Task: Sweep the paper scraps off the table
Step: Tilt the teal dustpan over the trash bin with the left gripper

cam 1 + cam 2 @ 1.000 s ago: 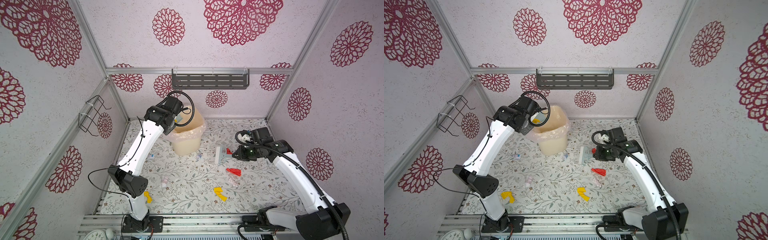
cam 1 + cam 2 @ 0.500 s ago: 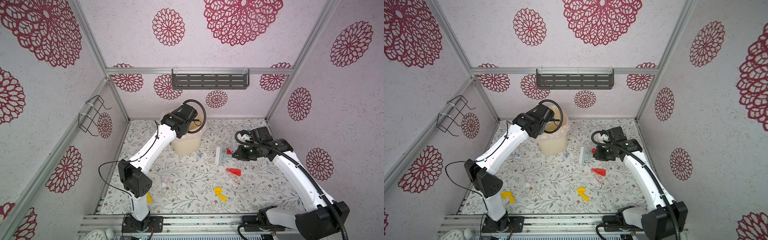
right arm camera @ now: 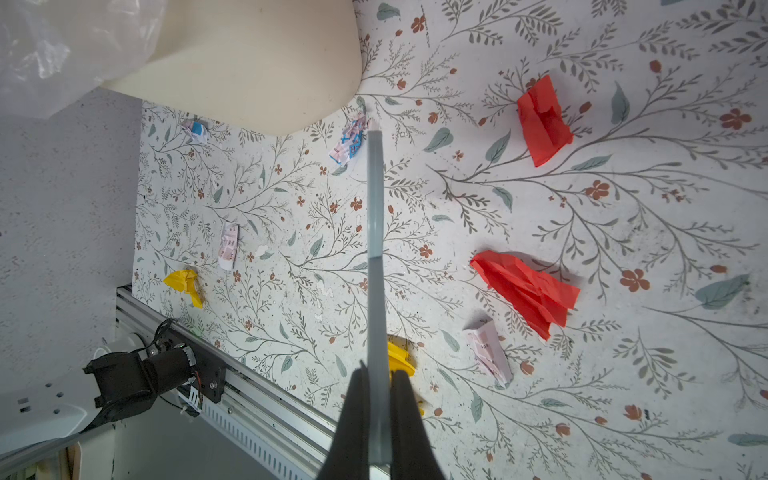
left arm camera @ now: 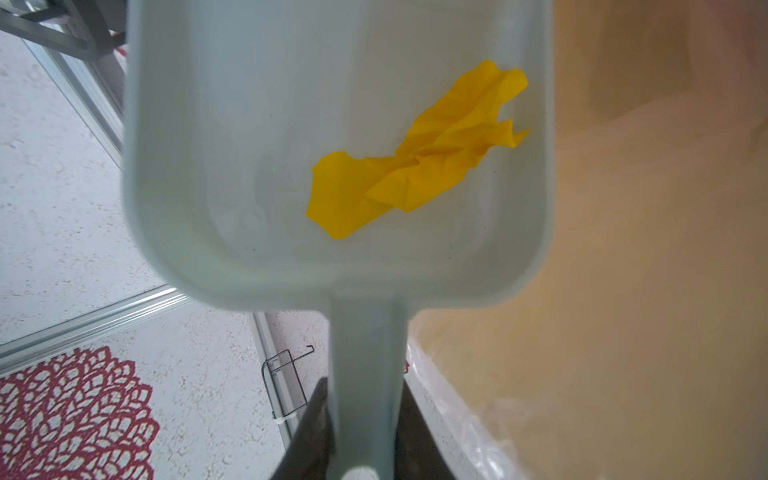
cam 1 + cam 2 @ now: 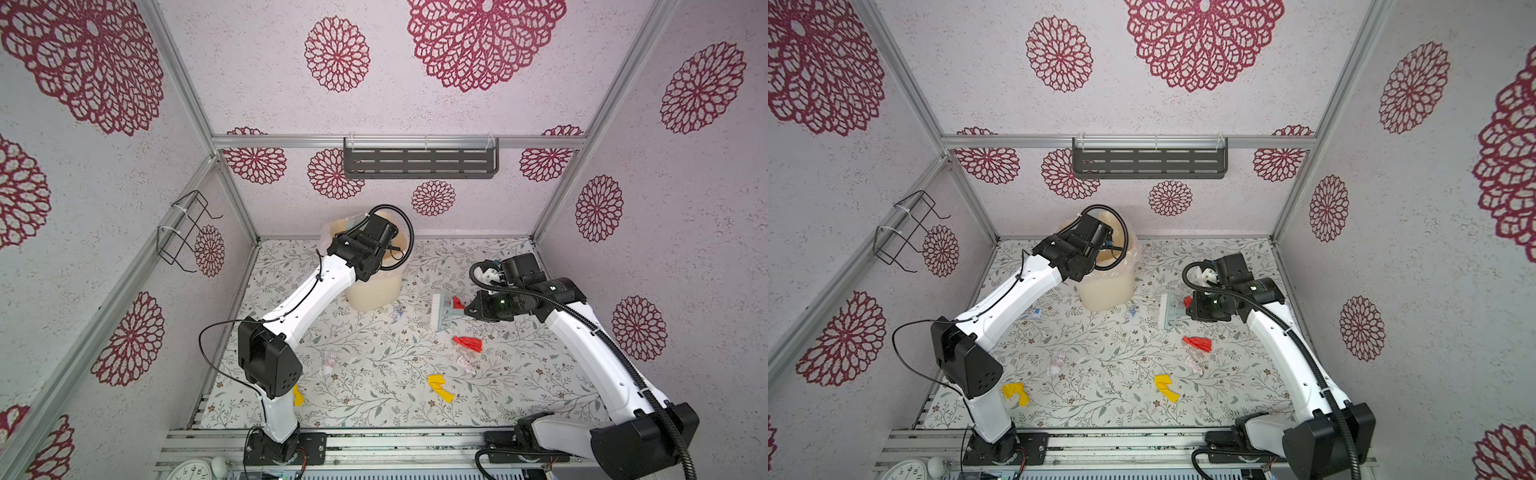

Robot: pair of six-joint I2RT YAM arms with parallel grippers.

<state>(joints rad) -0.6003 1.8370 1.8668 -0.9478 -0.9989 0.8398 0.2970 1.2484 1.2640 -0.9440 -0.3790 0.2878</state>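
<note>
Left tool (image 4: 363, 415) grips dustpan (image 4: 249, 166); paper scraps (image 5: 468, 343) litter table (image 5: 374, 374) between lilac walls (image 5: 415, 112).

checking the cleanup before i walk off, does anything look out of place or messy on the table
Yes: paper scraps, red, yellow and pale, lie scattered across the table. One yellow scrap sits in the dustpan, raised by the bin and not yet tipped out. Nothing looks damaged.

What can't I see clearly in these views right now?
- Bin inside: left arm covers most of it in both top views; blurred in left wrist view.
- Dustpan: mostly hidden behind that arm in top views.
- Yellow scrap: partly behind the brush handle, right wrist view.
</note>
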